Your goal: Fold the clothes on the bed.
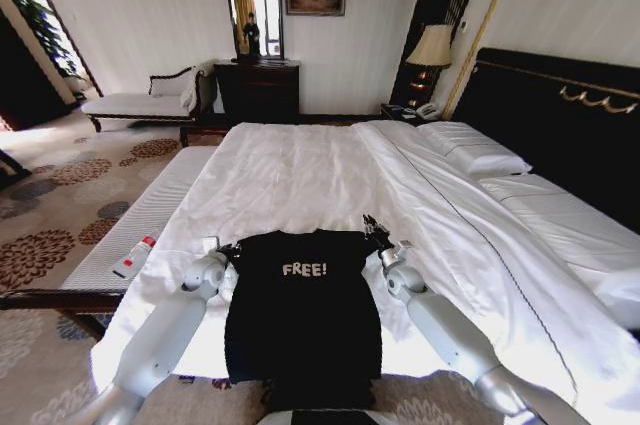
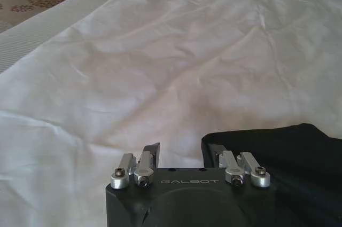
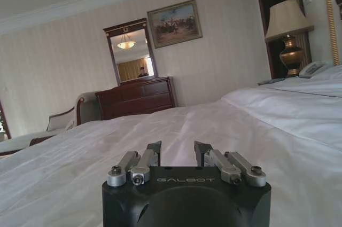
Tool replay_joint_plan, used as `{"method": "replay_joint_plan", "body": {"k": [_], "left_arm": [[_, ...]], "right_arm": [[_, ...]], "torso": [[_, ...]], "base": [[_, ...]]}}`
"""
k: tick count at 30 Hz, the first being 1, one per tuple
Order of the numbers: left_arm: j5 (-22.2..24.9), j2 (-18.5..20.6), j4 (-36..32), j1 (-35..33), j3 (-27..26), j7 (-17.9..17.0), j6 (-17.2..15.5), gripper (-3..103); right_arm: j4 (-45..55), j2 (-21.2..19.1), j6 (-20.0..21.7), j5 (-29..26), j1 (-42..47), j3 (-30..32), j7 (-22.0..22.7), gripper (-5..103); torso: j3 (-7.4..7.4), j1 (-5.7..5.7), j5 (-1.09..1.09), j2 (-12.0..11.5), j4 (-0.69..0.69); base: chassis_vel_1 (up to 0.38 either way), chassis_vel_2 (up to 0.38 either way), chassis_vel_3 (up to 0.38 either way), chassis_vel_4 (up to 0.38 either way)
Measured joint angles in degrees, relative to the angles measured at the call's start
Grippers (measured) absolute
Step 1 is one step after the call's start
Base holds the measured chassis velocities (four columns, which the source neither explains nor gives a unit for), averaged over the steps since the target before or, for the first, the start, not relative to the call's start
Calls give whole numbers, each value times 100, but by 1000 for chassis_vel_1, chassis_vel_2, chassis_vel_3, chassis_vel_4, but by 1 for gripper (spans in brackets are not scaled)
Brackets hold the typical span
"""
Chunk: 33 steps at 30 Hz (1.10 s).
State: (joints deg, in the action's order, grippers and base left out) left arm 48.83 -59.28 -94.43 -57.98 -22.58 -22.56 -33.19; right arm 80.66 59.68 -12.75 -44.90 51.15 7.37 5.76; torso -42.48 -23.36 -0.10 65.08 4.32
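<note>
White "FREE!" lettering was legible on the chest of the black T-shirt point(image 1: 302, 305), and "GALBOT" was embossed on the housing of each gripper in both wrist views. The T-shirt lay on the white sheet at the near edge of the bed point(image 1: 330, 170), collar end toward the far side, its lower part hanging over the bed's edge. It appeared spread out unfolded, its short sleeves out toward the grippers; the fabric looked soft and matte. The left gripper point(image 1: 222, 249) stood at the shirt's upper left corner; in the left wrist view its fingers point(image 2: 151, 155) were apart, one on bare sheet and the other at or under the dark edge of the cloth point(image 2: 278, 152), though actual contact could not be confirmed. The right gripper point(image 1: 376, 234) stood at the upper right corner; in the right wrist view its fingers point(image 3: 154, 152) were apart with nothing between them, above white sheet. A small white bottle with a red cap point(image 1: 134, 257) lay on the bench beside the bed.
</note>
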Motion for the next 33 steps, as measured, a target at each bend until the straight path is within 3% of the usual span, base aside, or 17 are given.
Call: {"method": "replay_joint_plan", "body": {"k": [2,3,5,6,7,9,12,13,16,22,24,28,31,33], "left_arm": [[70,24,-443,-460,-446,-28,-11,59],[70,24,-443,-460,-446,-28,-11,59],[40,53,-1035,-958,-785,-35,32,70],[-67,68,-1174,-1076,-813,-19,115,70],[-184,78,-1272,-1184,-840,14,222,76],[-255,85,-1317,-1275,-866,28,334,81],[-237,95,-1220,-1222,-891,-104,497,96],[-237,95,-1220,-1222,-891,-104,497,96],[284,114,-1199,-1032,-1036,-374,199,100],[1312,250,-1199,-980,-1627,-665,-327,100],[1439,266,-1194,-975,-1730,-639,-328,100],[1809,219,-1258,-928,-2123,-538,10,100],[2350,97,-1704,-1043,-2727,-529,374,100],[2361,71,-1832,-1183,-2963,-528,427,100]], "right_arm": [[235,5,121,-294,320,269,97,42],[235,5,121,-294,320,269,97,42],[604,48,307,-871,714,655,254,48],[854,74,366,-1174,960,895,386,54],[1048,122,407,-1467,1184,1073,525,59],[1159,187,446,-1658,1331,1180,623,65],[1284,494,510,-1794,1578,1261,687,77],[1284,494,510,-1794,1578,1261,687,77],[1444,721,632,-1969,1732,1252,746,92],[1560,837,696,-2087,1936,1298,767,100],[1567,808,707,-2097,1963,1305,762,100],[1568,723,749,-2203,1996,1338,751,100],[1555,728,894,-2592,1985,1331,816,100],[1545,772,956,-2764,1954,1322,846,100]], "torso": [[0,0,-1,0,1],[0,0,-1,0,1],[0,0,4,0,-6],[1,1,2,1,-6],[1,1,-3,1,5],[0,1,-2,1,10],[0,2,1,1,-1],[0,2,1,1,-1],[-1,-1,0,0,2],[-1,0,0,0,0],[-1,0,1,0,0],[-1,-1,-2,0,4],[-1,-1,1,0,3],[-1,-1,1,0,5]], "base": [[0,0,0,0],[0,0,0,0],[0,0,0,0],[0,0,0,0],[0,0,0,0],[0,0,0,0],[0,0,0,0],[0,0,0,0],[0,0,0,0],[0,0,0,0],[0,0,0,0],[0,0,0,0],[0,0,0,0],[0,0,0,0]]}}
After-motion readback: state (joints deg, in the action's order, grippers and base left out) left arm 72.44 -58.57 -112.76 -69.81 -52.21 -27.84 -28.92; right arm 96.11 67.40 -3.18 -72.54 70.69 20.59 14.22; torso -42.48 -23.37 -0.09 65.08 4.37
